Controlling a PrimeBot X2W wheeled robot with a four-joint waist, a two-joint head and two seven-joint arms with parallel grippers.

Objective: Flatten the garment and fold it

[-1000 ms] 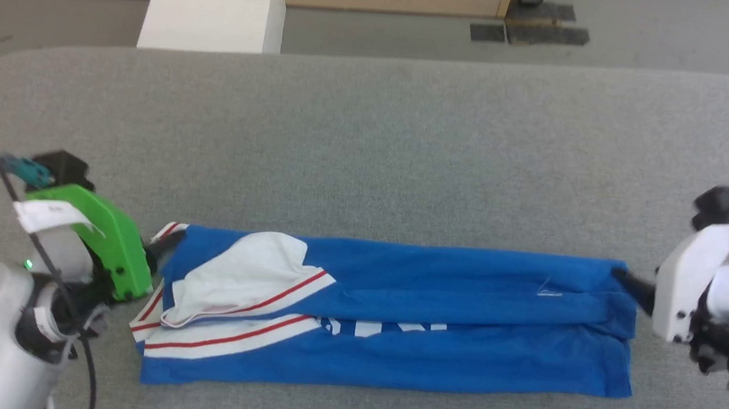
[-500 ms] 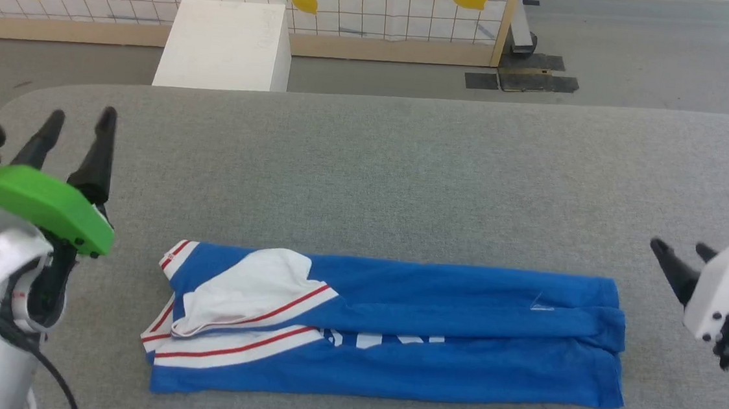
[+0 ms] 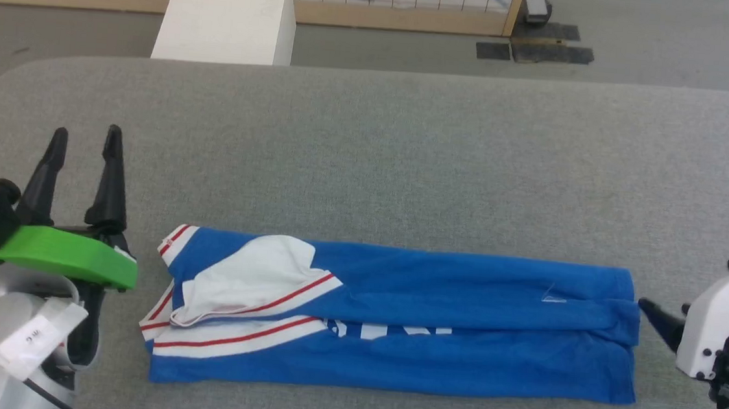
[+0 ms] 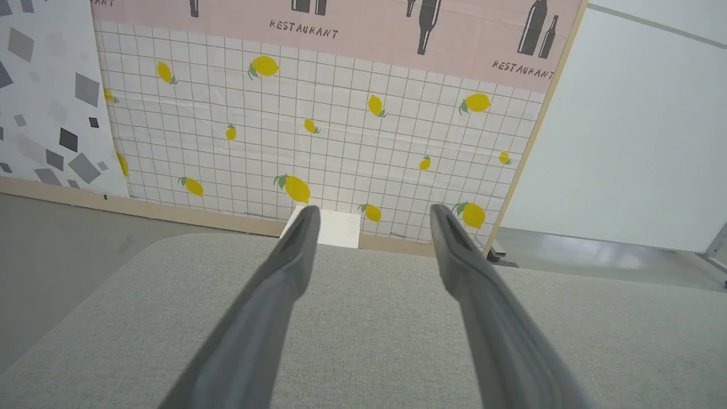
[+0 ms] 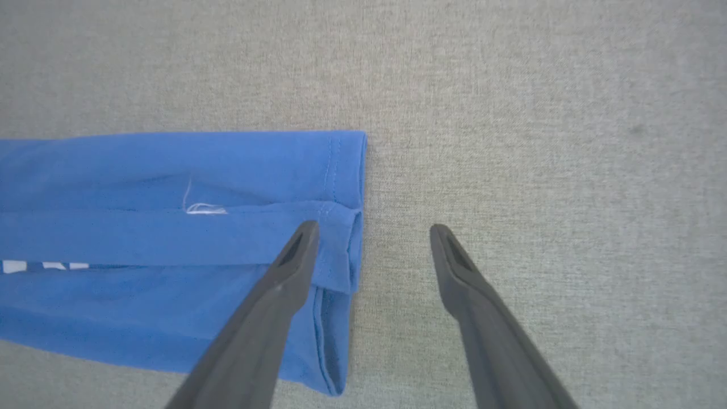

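You are looking at a grey fabric-covered table (image 3: pixel 407 156) with rounded far corners. The garment (image 3: pixel 460 316) is lying on it as a long folded band, running parallel to the near edge and sitting closer to that edge than to the far one. Its white, red-striped sleeve and collar end is pointing toward the table's left edge, and its blue hem end toward the right edge. Part of the white lettering is showing along the middle fold. A white box (image 3: pixel 223 11) is standing on the floor beyond the far edge.

The left pincer (image 3: pixel 86 130) is hovering near the left edge, fingers apart and gripping nothing, beside the garment's sleeve end and clear of it. The right pincer (image 5: pixel 373 228) is also standing apart and gripping nothing. One finger (image 5: pixel 284 272) is hovering over the folded hem end, the other over bare table; it is not touching the cloth.
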